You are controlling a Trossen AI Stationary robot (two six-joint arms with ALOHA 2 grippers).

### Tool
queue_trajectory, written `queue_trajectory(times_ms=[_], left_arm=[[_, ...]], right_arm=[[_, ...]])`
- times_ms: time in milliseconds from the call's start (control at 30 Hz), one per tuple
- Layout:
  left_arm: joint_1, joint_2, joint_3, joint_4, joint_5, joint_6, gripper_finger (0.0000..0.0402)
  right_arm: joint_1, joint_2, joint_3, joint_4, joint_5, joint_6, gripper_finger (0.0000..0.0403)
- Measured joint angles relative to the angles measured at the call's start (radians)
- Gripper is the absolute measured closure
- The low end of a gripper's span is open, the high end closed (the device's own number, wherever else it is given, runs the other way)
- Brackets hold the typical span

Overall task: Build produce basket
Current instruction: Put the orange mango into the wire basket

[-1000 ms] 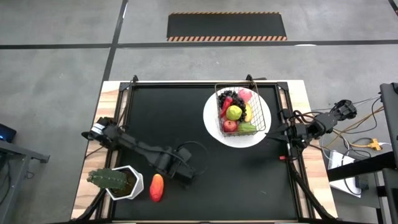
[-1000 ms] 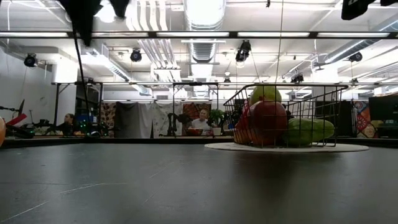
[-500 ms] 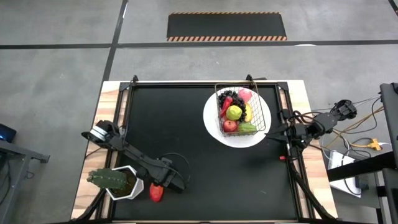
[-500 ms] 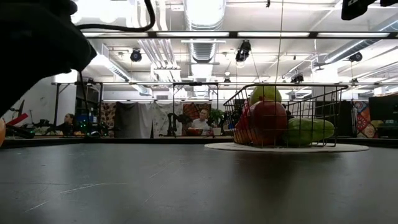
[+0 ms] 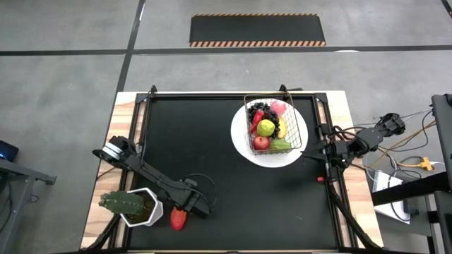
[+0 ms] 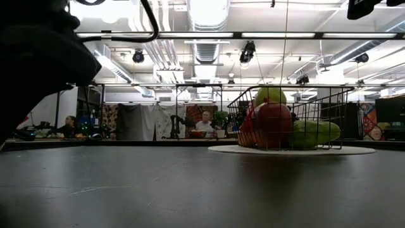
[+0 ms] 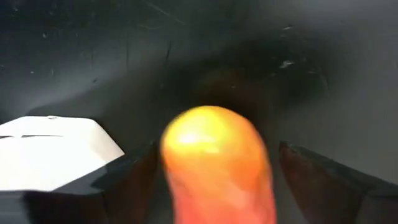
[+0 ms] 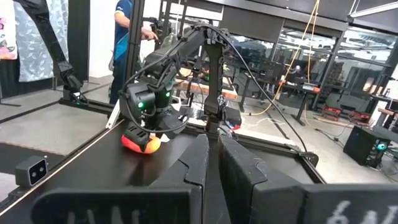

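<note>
Left end effector (image 7: 214,168) wide open, fingers straddling the orange-red mango (image 7: 217,165) near the bench's front-left corner, nothing clamped yet. Looks light, smooth, rigid, probably slippery: grip mid-body across the narrow width. Right end effector (image 8: 211,163) closed, parked at the right edge. Basket (image 5: 274,125) on the plate (image 5: 244,144), back-right.

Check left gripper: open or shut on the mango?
Open. In the left wrist view both fingers stand clear of the mango, one on each side with dark gaps between. The left gripper straddles it beside the pot.

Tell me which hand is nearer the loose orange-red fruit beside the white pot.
Left. The left hand is over the fruit, fingers open either side. The right hand sits shut at the table's far right edge.
</note>
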Motion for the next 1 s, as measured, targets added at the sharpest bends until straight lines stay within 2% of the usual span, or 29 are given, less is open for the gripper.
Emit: queue_trajectory(times_ms=[167, 333, 467, 567, 833, 1000], left_arm=[[0.000, 0.000, -0.019, 0.027, 0.006, 0.007, 0.0149], [0.005, -0.001, 0.010, 0.034, -0.050, 0.055, 0.0213], [0.021, -0.003, 0.080, 0.037, -0.177, 0.187, 0.0218], [0.039, -0.005, 0.157, 0.056, -0.295, 0.355, 0.0218], [0.113, -0.012, 0.323, 0.130, -0.610, 0.968, 0.0205], [0.172, -0.026, 0.312, 0.419, -0.646, 1.405, 0.0203]], right_arm=[[0.000, 0.000, 0.000, 0.000, 0.000, 0.000, 0.0376], [0.000, 0.000, 0.000, -0.001, 0.000, 0.000, 0.0376], [0.000, 0.000, 0.000, -0.003, 0.000, 0.000, 0.0376], [0.000, 0.000, -0.005, -0.003, 0.000, 0.005, 0.0376], [0.000, 0.000, -0.066, 0.053, 0.000, 0.030, 0.0376], [0.000, 0.010, -0.165, 0.240, 0.000, 0.072, 0.0370]])
